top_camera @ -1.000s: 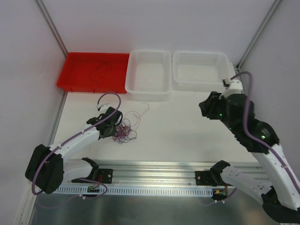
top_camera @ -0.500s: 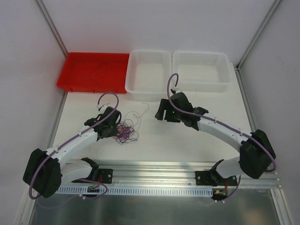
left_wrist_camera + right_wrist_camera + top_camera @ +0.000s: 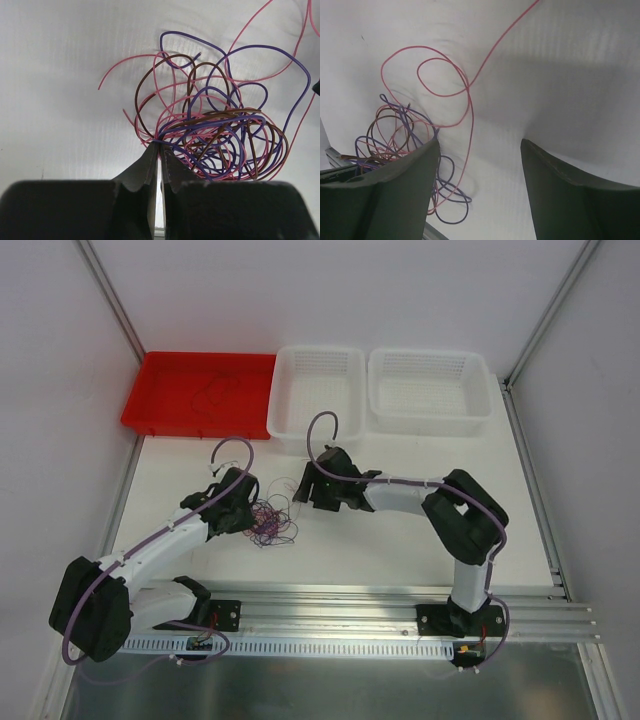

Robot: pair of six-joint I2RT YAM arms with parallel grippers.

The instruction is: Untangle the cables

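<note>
From above, the cables (image 3: 268,520) are seen tangled on the table (image 3: 400,545), left of centre. Only in the wrist views is the left gripper (image 3: 159,148) shown clamped on strands, and the right gripper (image 3: 480,142) spread open.

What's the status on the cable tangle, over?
Left gripper: jaws shut, pinching the cables at the tangle's edge. Right gripper: jaws open above a loose red strand. Nothing seen in the way.

cables (image 3: 268,522), tangled clump, pink/purple/brown strands, on white table (image 3: 400,550), 1 pink loop sticking out
</note>
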